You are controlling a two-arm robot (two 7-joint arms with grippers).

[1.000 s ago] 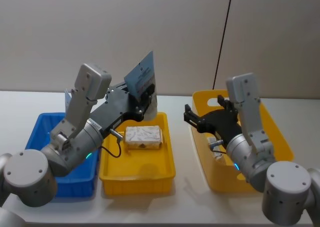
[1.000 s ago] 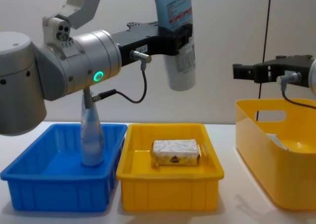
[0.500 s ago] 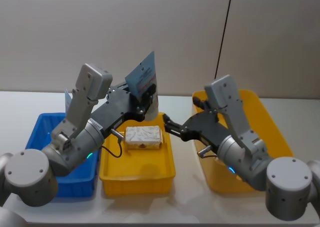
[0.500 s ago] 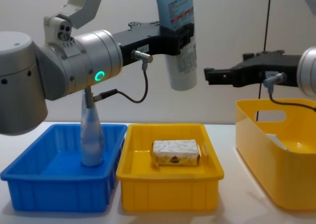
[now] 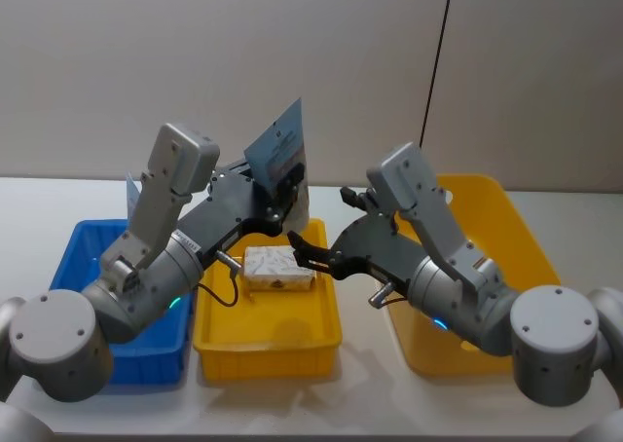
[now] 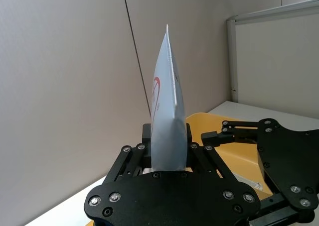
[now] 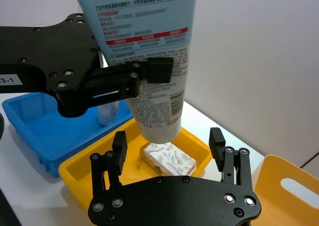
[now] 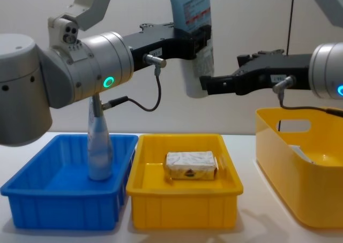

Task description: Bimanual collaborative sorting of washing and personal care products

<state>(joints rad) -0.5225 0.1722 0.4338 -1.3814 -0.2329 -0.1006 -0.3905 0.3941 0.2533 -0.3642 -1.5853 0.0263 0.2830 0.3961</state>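
Plain grey wall (image 8: 252,18) | left gripper (image 6: 168,136) clamps glossy tapering tube (image 7: 144,22) | right gripper (image 7: 167,136) spread apart

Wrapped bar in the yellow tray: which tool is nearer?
Right. The right tool hangs open above the bar, at the lower end of the tube; the left tool grips it higher up.
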